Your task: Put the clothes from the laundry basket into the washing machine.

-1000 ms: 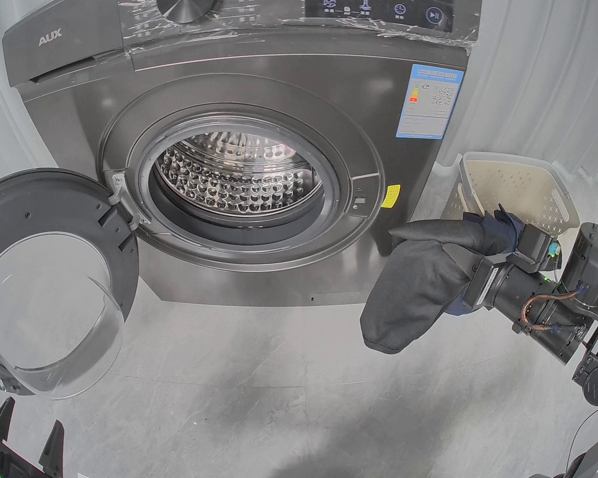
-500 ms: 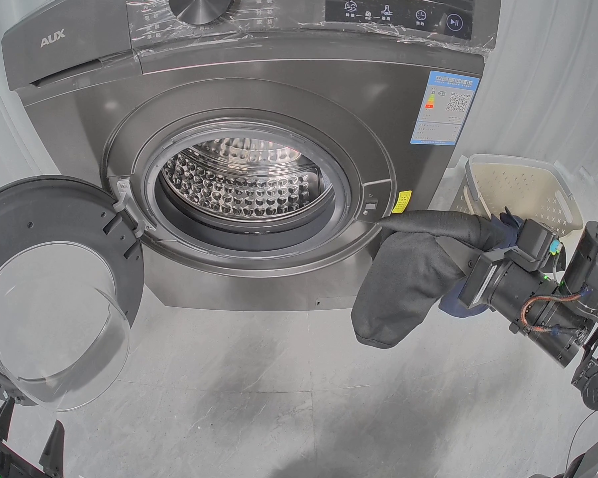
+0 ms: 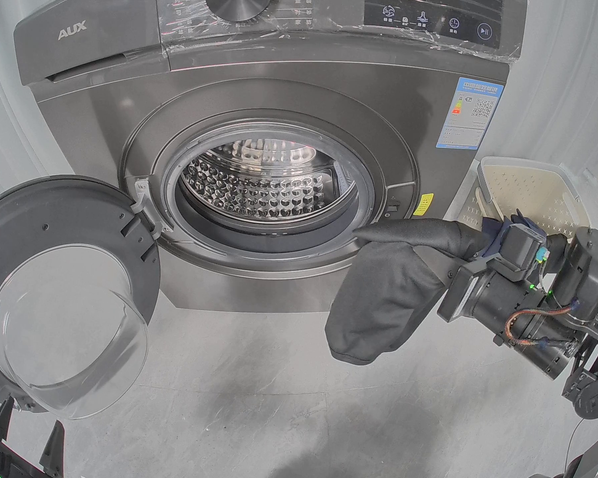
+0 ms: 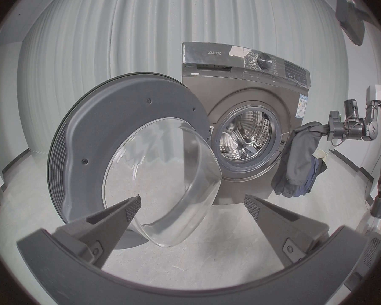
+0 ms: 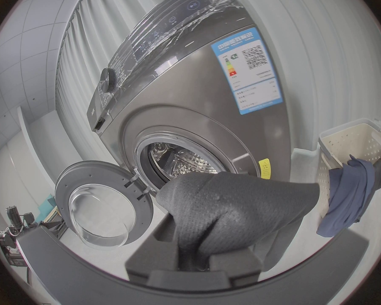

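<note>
1. The right jaws [image 5: 194, 257] are pressed together on a grey garment [image 3: 385, 287]. In the head view the cloth covers their tips.
2. A blue garment [image 5: 351, 191] hangs on the basket side of the grey one and is largely hidden behind it. I cannot tell whether the jaws pinch it too.
3. The arm covers the near corner of the basket [image 3: 511, 162], so part of its inside is out of sight.
4. The left jaws [image 4: 190, 217] are spread and hold nothing, well above the floor [image 3: 259, 380] in front of the open door [image 3: 60, 220]. The head view's bottom edge cuts them off.
5. The grey garment is in the air between the basket and the washer [image 3: 299, 81], to the right of the drum [image 3: 266, 184] opening.
6. Its upper fold runs level from the jaws toward the opening, and its tip lies just beside the lower right rim.
7. The rest hangs with its long axis pointing down, lower end above the floor.
</note>
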